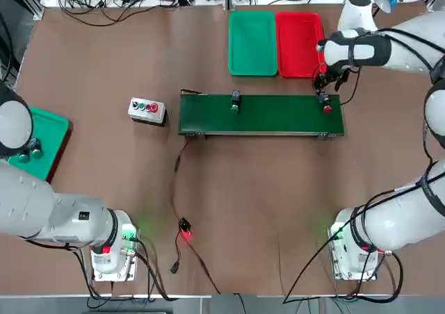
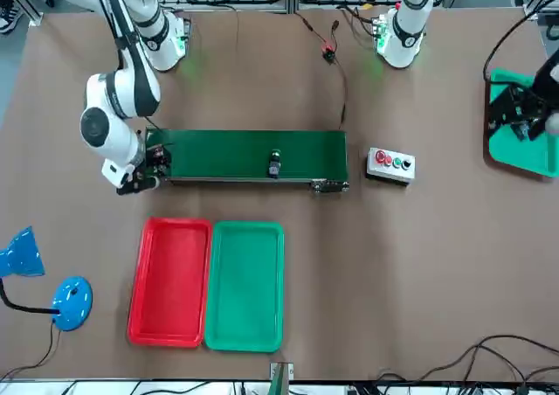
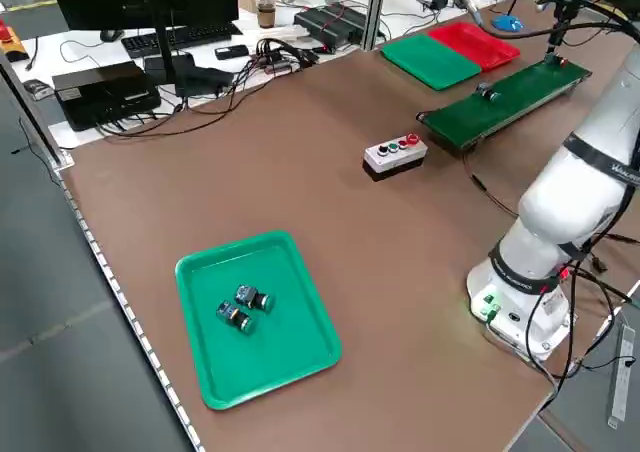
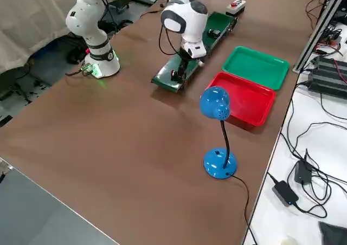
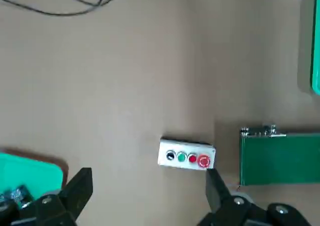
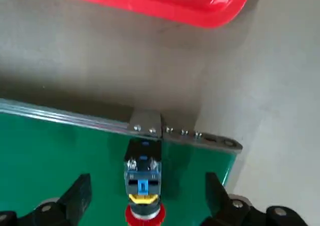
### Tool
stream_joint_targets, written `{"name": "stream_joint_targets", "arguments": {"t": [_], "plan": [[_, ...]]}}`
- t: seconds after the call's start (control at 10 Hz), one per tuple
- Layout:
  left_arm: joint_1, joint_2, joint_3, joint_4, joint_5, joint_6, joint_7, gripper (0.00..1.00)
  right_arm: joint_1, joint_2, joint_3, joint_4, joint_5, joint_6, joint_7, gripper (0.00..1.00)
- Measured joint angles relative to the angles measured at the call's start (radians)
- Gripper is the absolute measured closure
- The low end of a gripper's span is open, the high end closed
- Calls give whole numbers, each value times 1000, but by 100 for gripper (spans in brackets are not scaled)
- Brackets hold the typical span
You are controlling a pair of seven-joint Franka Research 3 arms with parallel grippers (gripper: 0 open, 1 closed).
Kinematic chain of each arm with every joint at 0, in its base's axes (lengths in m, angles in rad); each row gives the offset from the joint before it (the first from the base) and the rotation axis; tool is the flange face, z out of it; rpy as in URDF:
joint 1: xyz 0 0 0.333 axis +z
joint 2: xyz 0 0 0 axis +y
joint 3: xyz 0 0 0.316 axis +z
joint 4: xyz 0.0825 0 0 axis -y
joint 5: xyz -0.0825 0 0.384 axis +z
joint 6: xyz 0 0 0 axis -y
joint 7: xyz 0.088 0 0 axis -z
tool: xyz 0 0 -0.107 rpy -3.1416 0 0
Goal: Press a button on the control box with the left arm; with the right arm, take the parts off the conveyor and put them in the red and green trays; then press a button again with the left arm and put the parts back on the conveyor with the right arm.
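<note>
The right gripper (image 6: 142,206), fingers spread wide, hovers over the red-tipped part (image 6: 143,193) at the conveyor's (image 1: 278,114) end nearest the red tray (image 1: 299,43). The left gripper (image 5: 147,193), fingers open, holds nothing.

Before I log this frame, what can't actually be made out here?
- Red-tipped dark cylindrical part: in the top view the right pincer partly covers it.
- Left pincer: cut off by the front view's right edge; the top view hides it under the arm.
- Two small parts in the green tray: tip colours too small to tell.
</note>
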Motion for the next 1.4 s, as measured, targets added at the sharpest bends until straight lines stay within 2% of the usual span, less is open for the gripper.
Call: {"name": "stream_joint_targets", "arguments": {"t": [0.3,0.6,0.7,0.8,0.9,1.0,1.1,1.4], "plan": [[-8,0,0,-5,0,-4,0,0,0,-1,1,-80,0,107,-1,0],[-13,2,0,-16,0,-1,0,0,1,-1,3,-83,0,118,-1,4],[-13,5,0,-17,0,1,0,0,1,-1,3,-83,0,118,-1,11],[-12,6,1,-17,0,2,0,0,2,-1,4,-83,0,118,-1,30],[-10,7,3,-17,0,2,0,0,2,-1,4,-83,0,118,-1,41],[-8,8,3,-18,0,2,-1,0,2,-1,4,-83,0,118,-1,45],[-7,9,3,-18,0,1,-3,0,2,-1,4,-83,0,118,-1,63],[-8,20,3,-18,0,1,-3,0,2,-3,4,-77,0,121,0,67]]}}
